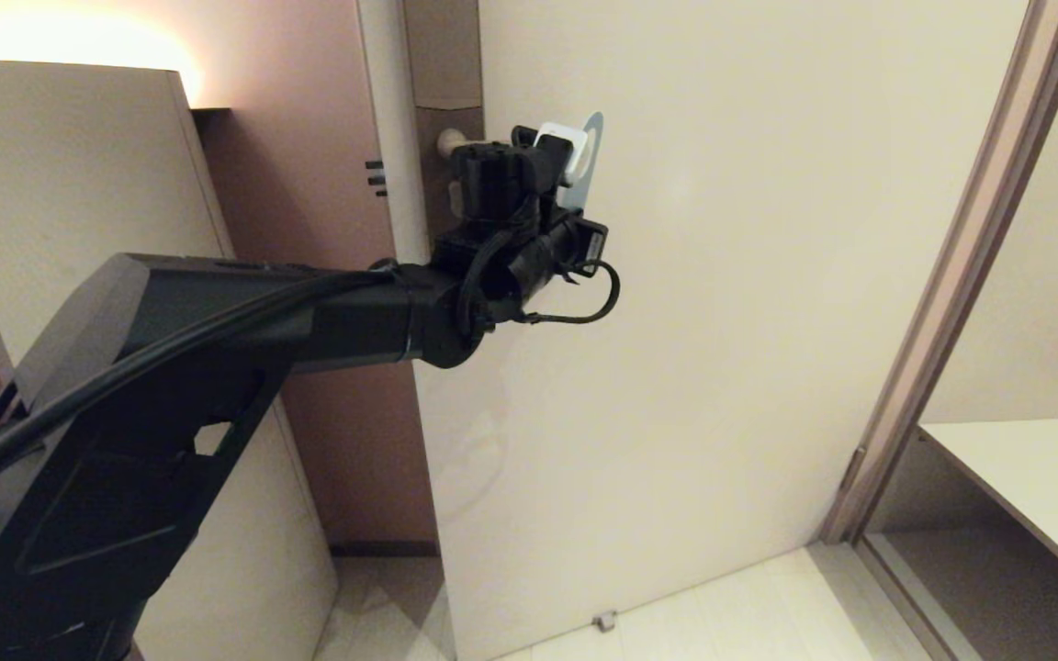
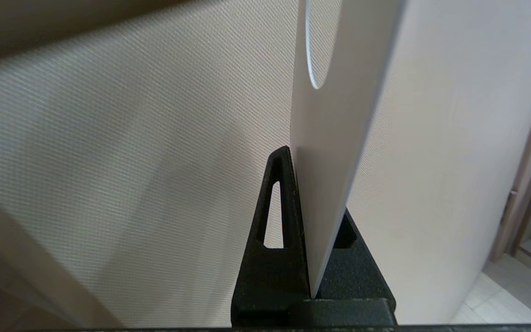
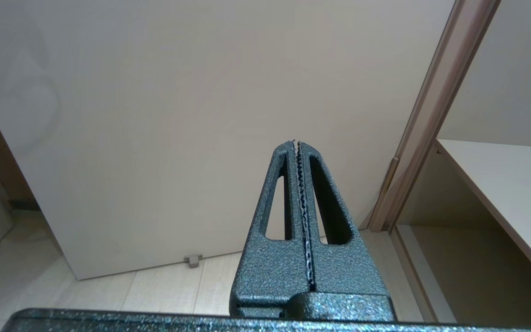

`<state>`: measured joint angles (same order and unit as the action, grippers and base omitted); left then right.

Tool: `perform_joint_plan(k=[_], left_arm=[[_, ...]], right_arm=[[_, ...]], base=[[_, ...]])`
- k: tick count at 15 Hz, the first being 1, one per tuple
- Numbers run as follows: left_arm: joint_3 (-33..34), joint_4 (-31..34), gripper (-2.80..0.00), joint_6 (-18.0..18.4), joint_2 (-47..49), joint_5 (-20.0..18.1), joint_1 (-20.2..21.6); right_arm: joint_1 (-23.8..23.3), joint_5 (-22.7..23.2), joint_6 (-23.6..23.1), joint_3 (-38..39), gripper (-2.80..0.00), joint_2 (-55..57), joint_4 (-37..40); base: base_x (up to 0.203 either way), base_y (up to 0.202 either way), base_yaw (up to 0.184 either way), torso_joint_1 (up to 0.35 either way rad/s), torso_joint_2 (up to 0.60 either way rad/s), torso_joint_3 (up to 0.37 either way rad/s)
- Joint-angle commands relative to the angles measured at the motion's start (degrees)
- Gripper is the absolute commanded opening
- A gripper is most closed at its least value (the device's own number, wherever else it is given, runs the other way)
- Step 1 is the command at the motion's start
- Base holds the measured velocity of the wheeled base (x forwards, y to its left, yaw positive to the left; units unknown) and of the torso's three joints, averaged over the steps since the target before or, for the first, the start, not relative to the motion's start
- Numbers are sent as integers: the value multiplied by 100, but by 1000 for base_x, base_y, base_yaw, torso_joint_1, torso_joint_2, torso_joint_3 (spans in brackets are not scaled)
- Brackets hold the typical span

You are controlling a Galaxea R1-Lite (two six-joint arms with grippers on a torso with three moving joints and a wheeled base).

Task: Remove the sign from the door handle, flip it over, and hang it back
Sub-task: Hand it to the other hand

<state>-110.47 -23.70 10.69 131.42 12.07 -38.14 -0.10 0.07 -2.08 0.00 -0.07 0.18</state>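
My left gripper (image 1: 558,158) is raised high against the door and is shut on the sign (image 1: 590,151), whose pale blue edge sticks up past the fingers. In the left wrist view the sign (image 2: 334,138) stands edge-on between the black fingers (image 2: 284,203), its white face showing and its oval hole above. The sign hangs on nothing in this view. The door handle (image 1: 448,142) shows only as a pale rounded end left of the gripper; the rest is hidden behind it. My right gripper (image 3: 297,144) is shut and empty, low, facing the door's bottom.
The cream door (image 1: 722,321) fills the middle. A brown door frame (image 1: 951,275) runs along its right side, with a white shelf (image 1: 1043,477) beyond. A small door stop (image 1: 604,621) sits on the floor. A beige cabinet (image 1: 61,184) stands at the left.
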Motion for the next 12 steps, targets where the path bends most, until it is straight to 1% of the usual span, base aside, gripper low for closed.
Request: perform_joint_plan(k=[1, 3, 5, 6, 9, 12], left_arm=[[-1, -21, -280, 12, -49, 6, -11], [16, -13, -280, 12, -125, -93, -89], [32, -12, -280, 12, -239, -365, -243], [35, -12, -280, 12, -288, -415, -345], [172, -12, -280, 4, -523, -446, -726], [614, -23, -280, -35, -873, -514, -1144]], right_arm=[[1, 1, -2, 0, -280, 7, -1], [1, 1, -2, 0, -280, 7, -1], [1, 1, -2, 0, -280, 7, -1], [1, 1, -2, 0, -280, 7, -1], [10, 1, -2, 0, -280, 7, -1], [9, 1, -2, 0, -280, 7, -1]], base=[[0, 0, 0, 0, 0, 0], [0, 0, 0, 0, 0, 0], [0, 0, 0, 0, 0, 0], [0, 0, 0, 0, 0, 0], [0, 0, 0, 0, 0, 0], [0, 0, 0, 0, 0, 0]])
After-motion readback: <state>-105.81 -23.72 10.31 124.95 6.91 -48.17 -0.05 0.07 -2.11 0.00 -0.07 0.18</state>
